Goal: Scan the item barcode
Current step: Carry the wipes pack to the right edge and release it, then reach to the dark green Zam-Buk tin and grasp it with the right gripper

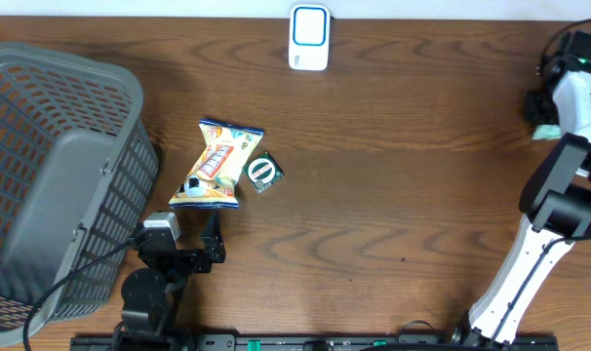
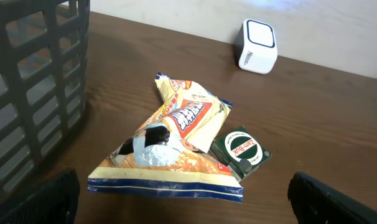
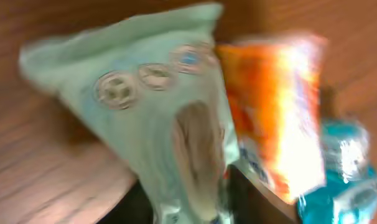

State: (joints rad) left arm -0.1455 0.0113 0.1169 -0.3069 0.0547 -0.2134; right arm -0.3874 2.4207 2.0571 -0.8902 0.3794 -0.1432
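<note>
Basket (image 1: pixel 52 175) fills the left. Snack bag (image 1: pixel 217 164) lies just right of it, its long axis running near to far, directly beyond the left gripper (image 1: pixel 192 237), whose jaws gape wide and empty. The right gripper (image 1: pixel 543 125) sits well apart at far right, its grip too blurred to tell. Scanner (image 1: pixel 308 37) stands far, centre.

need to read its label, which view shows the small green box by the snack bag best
Left wrist view: the green box sits close and sharp, label legible, beside the snack bag. Overhead shows it small, label unreadable. The right wrist view, blurred, does not show it.
</note>
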